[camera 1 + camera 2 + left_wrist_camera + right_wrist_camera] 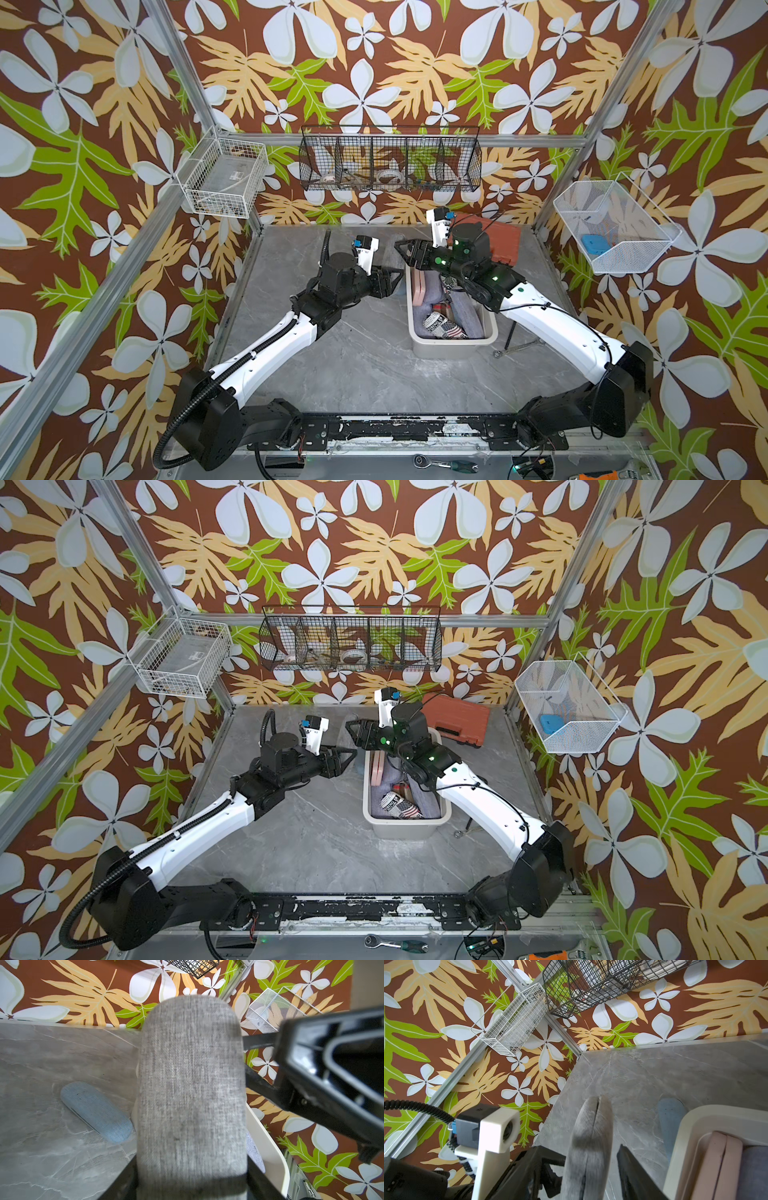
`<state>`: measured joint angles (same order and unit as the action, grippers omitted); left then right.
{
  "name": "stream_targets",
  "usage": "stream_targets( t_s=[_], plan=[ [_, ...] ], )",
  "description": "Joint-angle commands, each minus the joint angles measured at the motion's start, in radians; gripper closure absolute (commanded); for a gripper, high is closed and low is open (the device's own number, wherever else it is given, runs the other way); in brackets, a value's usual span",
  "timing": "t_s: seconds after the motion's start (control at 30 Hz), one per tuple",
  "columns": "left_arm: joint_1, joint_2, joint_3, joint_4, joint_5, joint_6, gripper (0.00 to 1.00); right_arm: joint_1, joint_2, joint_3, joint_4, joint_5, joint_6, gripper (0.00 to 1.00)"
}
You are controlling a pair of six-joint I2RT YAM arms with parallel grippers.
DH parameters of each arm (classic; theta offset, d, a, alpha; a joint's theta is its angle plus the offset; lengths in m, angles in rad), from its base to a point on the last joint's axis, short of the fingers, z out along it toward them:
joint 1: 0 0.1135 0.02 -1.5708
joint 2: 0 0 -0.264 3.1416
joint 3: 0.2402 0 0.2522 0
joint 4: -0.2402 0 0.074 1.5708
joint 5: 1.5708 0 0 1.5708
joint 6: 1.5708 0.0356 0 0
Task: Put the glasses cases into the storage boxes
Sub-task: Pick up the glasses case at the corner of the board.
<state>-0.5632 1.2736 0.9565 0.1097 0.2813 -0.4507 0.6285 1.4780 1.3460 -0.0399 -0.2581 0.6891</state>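
My left gripper (192, 1159) is shut across the width of a grey woven glasses case (191, 1088), held above the table beside the storage box (453, 347). My right gripper (578, 1147) reaches in from the opposite side. Its jaws straddle the same grey glasses case (589, 1130) edge-on, with a gap showing on each side. A light blue case (95, 1111) lies flat on the table by the box's far end. Inside the cream-white box lie a pink case (417, 284), a newspaper-print case (442, 326) and grey ones.
An orange-red tool case (498, 241) stands behind the box at the back right. A wrench (517, 347) lies right of the box. Wire baskets hang on the walls: white (224, 178), black (390, 160) and white (611, 226).
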Motion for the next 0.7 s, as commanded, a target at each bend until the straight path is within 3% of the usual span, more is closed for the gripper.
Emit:
stream_targets(
  t_s=[0.0, 0.27, 0.4, 0.5, 0.53, 0.67],
  plan=[
    [-0.001, 0.000, 0.012, 0.059, 0.029, 0.007, 0.51, 0.005, 0.016, 0.011, 0.021, -0.025, -0.003, 0.46],
    [-0.001, -0.010, 0.017, 0.048, 0.027, 0.012, 0.49, 0.025, 0.082, 0.070, -0.019, -0.031, -0.010, 0.69],
    [-0.001, -0.007, 0.005, 0.054, 0.014, 0.008, 0.31, 0.025, 0.078, 0.068, -0.017, -0.025, -0.023, 0.74],
    [0.000, -0.023, -0.028, 0.099, 0.005, -0.015, 0.12, 0.025, 0.066, 0.061, -0.008, -0.009, -0.023, 0.75],
    [0.000, -0.026, -0.031, 0.108, 0.008, -0.017, 0.01, 0.025, 0.063, 0.058, -0.004, -0.001, -0.024, 0.75],
    [0.000, -0.052, -0.037, 0.108, -0.014, 0.003, 0.00, 0.024, 0.037, 0.056, -0.023, 0.027, -0.047, 0.76]
  ],
)
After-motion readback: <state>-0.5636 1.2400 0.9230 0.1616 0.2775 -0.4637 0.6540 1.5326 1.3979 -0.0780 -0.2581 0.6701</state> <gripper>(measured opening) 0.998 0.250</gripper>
